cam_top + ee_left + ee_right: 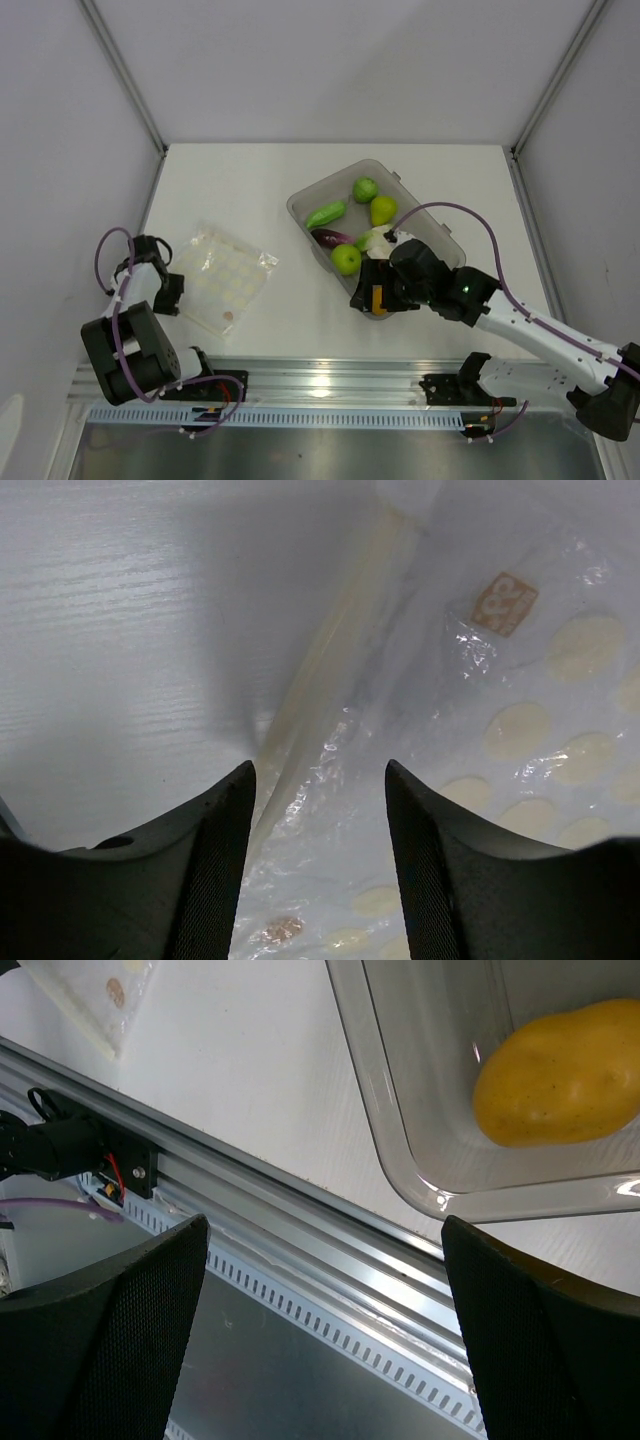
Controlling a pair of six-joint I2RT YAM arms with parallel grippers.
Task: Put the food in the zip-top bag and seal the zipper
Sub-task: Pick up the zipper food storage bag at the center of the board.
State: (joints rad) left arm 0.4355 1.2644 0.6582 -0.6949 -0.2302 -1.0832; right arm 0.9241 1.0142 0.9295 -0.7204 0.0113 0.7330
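- The left hand is low over the counter, and its two fingers stand apart. The edge of the bag lies between them, but I see no pinch on it yet.
- The zipper runs away from this hand as a pale strip along the bag's edge.
- The bag itself lies flat near the left edge of the counter, towards the near left corner. As far as I can see, there is no food inside it.
- The right hand is wide open and holds nothing. It hangs over the near corner of the grey bin, back from the metal rail at the near edge.
- A yellow fruit lies in that corner of the bin, beside this hand and not under it.
- Further in the bin are two green apples, a pear, a cucumber, an eggplant and a cauliflower. The bin is on the right half of the counter.
- Risk, in my judgement: if the left fingers catch both layers of the bag, the mouth will stay shut when it is lifted.
- The plastic is thin and glossy, so it may slip out or slide on the counter.
- If the right hand goes down from here, a finger may hit the bin's rim and push the bin.
- The round fruit may roll away from the fingers.
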